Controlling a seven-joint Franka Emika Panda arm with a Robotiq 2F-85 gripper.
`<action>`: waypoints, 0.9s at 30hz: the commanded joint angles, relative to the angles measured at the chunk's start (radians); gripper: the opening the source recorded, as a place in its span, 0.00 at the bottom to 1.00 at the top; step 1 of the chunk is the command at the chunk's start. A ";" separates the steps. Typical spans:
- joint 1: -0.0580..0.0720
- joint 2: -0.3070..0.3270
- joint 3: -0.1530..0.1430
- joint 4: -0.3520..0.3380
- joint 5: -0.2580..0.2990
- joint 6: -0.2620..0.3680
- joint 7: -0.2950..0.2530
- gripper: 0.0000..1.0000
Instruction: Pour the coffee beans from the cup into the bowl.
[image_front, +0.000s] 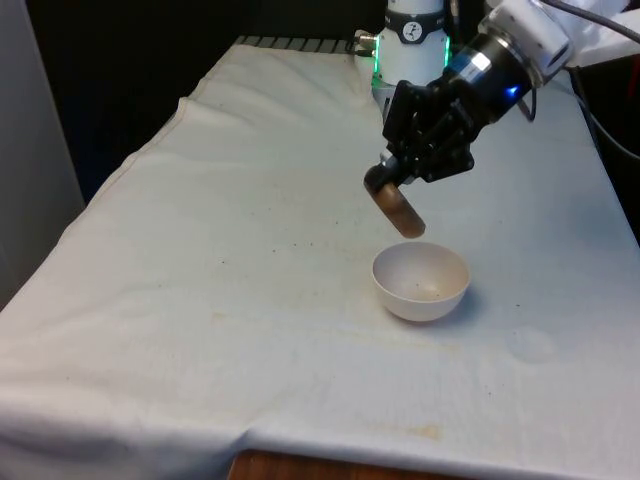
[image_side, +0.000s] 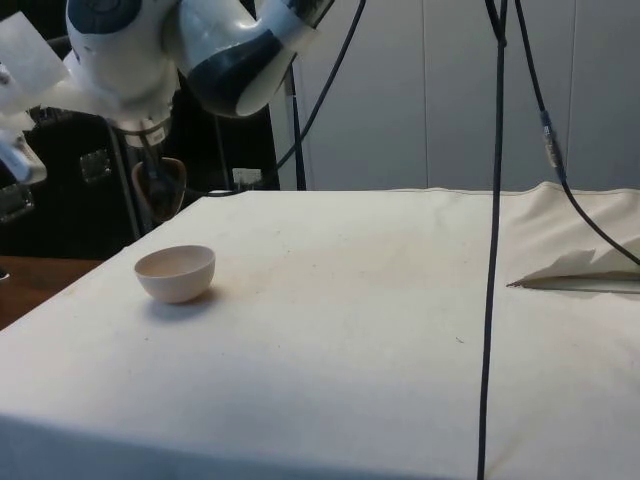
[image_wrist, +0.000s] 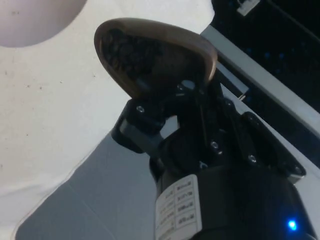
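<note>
The gripper (image_front: 398, 188) is clamped on the cup (image_front: 398, 206), its black fingers pinching the brown cup by its rim while the cup hangs in the air, clear of the cloth (image_front: 250, 300). The cup is brown and glossy, squeezed to an oval at the mouth, and it is tilted steeply with the mouth pointing down towards the bowl (image_front: 421, 281). In the wrist view the cup (image_wrist: 155, 55) shows its open mouth with dark coffee beans (image_wrist: 125, 52) packed inside, lying against the lower wall of the tilted cup. The cup's lip is just above the bowl's far rim, on the side of the bowl toward the front view's left, not touching it. In the side view the cup (image_side: 160, 187) hangs beneath the arm, above and behind the bowl (image_side: 176, 272). The bowl is small, round and off-white, upright on the cloth, with its inside pale and only a few dark specks near the bottom. A pale curved edge of the bowl (image_wrist: 35, 20) also shows in the wrist view, near the cup's mouth.
</note>
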 joint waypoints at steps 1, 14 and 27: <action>0.006 -0.005 -0.003 -0.008 -0.018 -0.002 0.012 0.00; 0.006 -0.022 0.018 -0.048 -0.134 -0.021 0.123 0.00; 0.004 -0.028 0.043 -0.079 -0.223 -0.052 0.191 0.00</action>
